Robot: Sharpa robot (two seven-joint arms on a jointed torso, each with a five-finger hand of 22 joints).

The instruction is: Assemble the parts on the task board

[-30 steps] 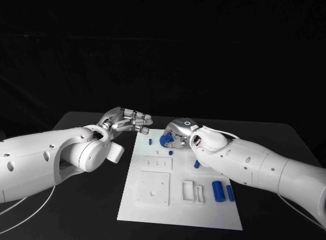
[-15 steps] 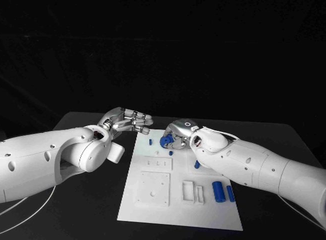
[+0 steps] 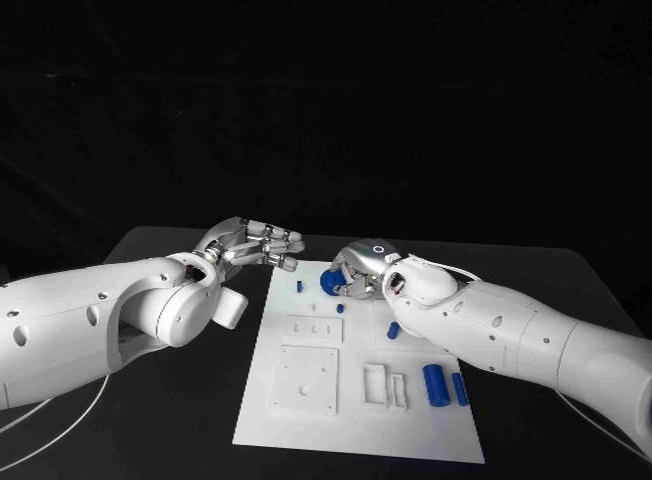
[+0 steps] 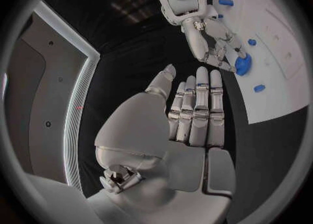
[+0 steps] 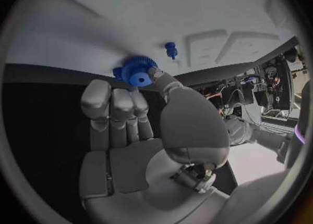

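Nearest the robot, the white task board (image 3: 358, 420) lies on the black tabletop (image 3: 586, 270), its near end running toward the robot's body. On that near part sit a raised white square block (image 3: 307, 379) and, just beside it, a pair of narrow white slotted fixtures (image 3: 384, 384). To their right lie two blue cylinders (image 3: 436, 382) side by side, close to the board's right edge. A little farther up, a smaller blue piece (image 3: 394, 329) lies next to the right forearm, and a tiny blue peg (image 3: 297, 286) stands near the board's left edge.

Beyond these, at the far end of the board, the right hand (image 3: 358, 272) is curled down over the board and grips a blue gear (image 5: 135, 71) at its fingertips; in the right wrist view the gear's toothed rim and centre hub show plainly, held against the white surface, with a small blue peg just beside it.

Across from it, just off the board's far left corner, the left hand (image 3: 251, 243) hangs over the tabletop holding nothing. In the left wrist view its fingers (image 4: 199, 110) lie straight and close together, the thumb apart, pointing toward the right hand and its gear.
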